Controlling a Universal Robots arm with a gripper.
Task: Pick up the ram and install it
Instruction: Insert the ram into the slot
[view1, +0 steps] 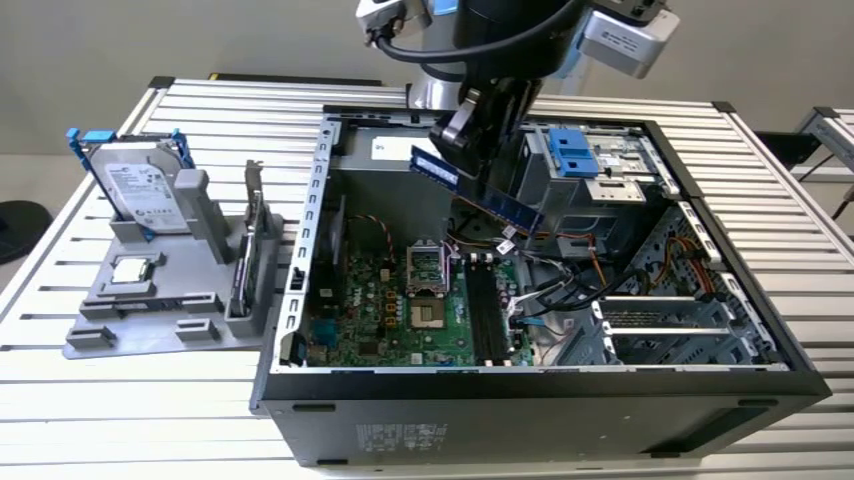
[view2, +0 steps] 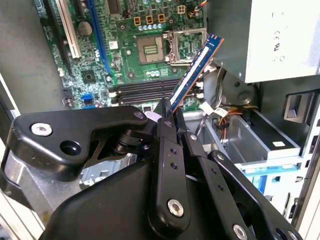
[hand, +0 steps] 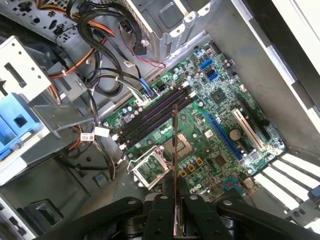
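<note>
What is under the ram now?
The tool holds the ram above the motherboard, over its empty black memory slots and open processor socket. The tool hides the ram's gripped end.

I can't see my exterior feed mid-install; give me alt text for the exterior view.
The gripper holds the ram, tilted, in the air above the motherboard of the open computer case. On the exterior view's left, a grey stand holds a hard drive.
</note>
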